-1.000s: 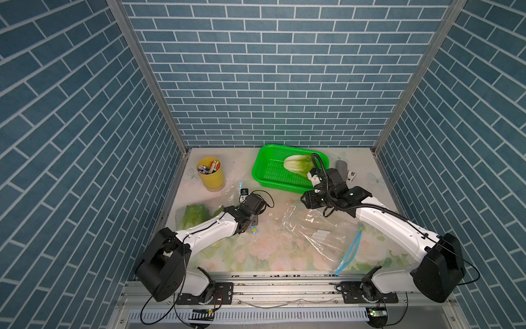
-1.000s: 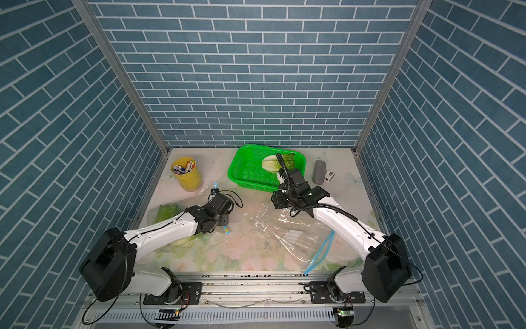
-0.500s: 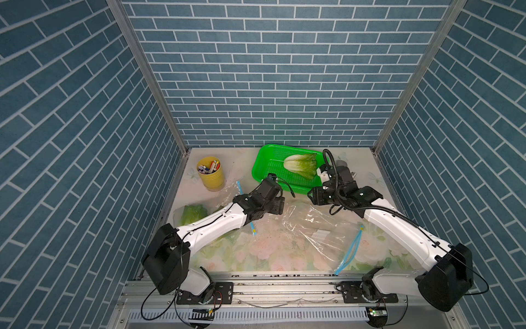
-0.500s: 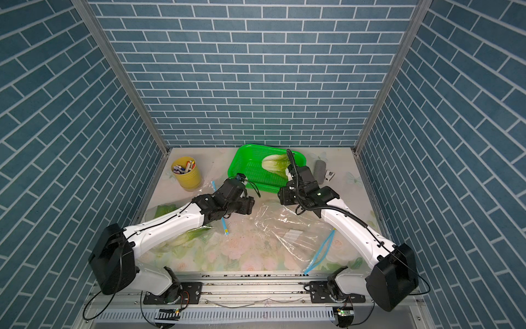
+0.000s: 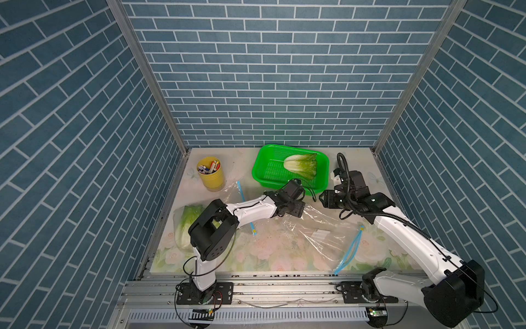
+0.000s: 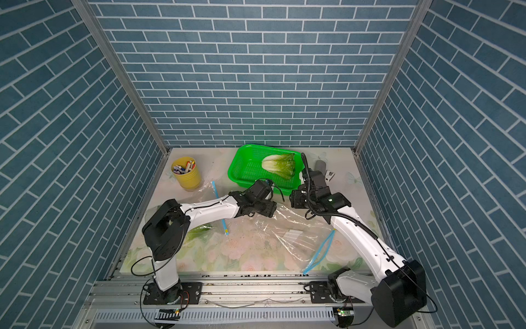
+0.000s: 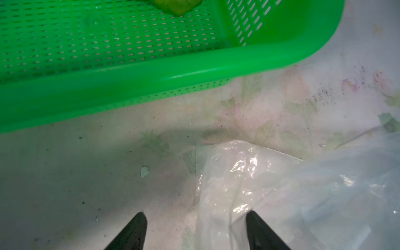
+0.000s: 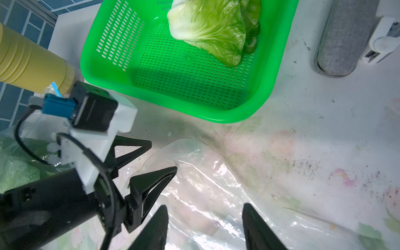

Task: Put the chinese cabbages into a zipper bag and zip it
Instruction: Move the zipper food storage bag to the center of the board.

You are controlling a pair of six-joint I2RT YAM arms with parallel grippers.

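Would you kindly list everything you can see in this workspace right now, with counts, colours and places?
Chinese cabbages: two in view, white and light green; one in the basket, one inside the bag by the left arm.
Zipper bags: two, clear with blue zips; one flat in the middle, one on the left.
Basket: one, green, at the back.
Cup: one, yellow, holding pens, back left.
Cylinder: one, grey, right of the basket.
Clip: one, white, beside the cylinder.
Left pincer: black, open over the middle bag's corner.
Right pincer: black, open over the same bag.
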